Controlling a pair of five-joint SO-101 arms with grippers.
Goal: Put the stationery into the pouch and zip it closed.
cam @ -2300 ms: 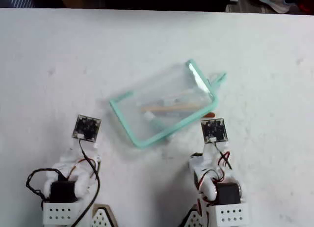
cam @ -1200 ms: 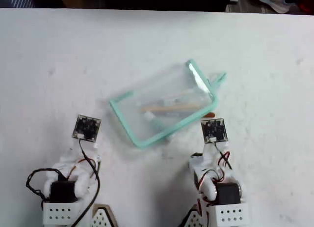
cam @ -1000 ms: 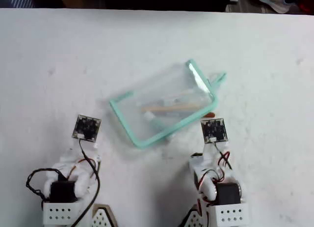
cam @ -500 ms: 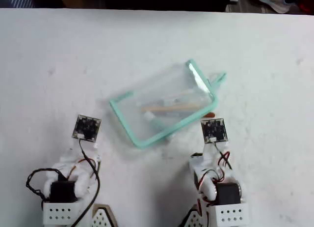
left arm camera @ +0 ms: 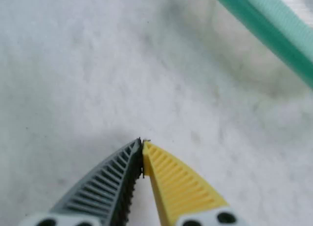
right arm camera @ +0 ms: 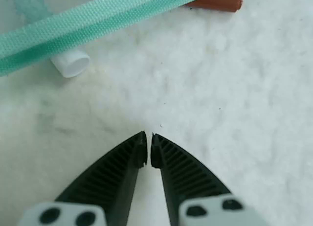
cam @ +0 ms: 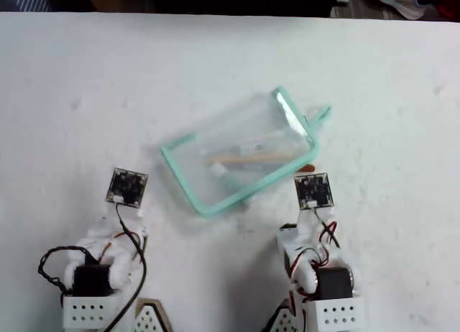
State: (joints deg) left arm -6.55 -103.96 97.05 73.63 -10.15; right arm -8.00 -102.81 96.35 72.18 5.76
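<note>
Both grippers closed and empty, pouch between the 2 arms

The left gripper (left arm camera: 142, 143) has its jaws pressed together on nothing, close to the green-edged clear pouch (cam: 181, 178), which lies flat on the white table (cam: 86, 73) with a tan pencil (cam: 248, 158) inside. A white tube end (right arm camera: 71, 63) and a brown-red pen end (right arm camera: 217, 1) show at its edge, near the right gripper (right arm camera: 148, 138), also closed and empty. I cannot tell whether these 2 ends are inside. Loading looks nearly done. Next, probably, 1 arm pins the pouch while the other takes the zip pull (cam: 323, 115).
</note>
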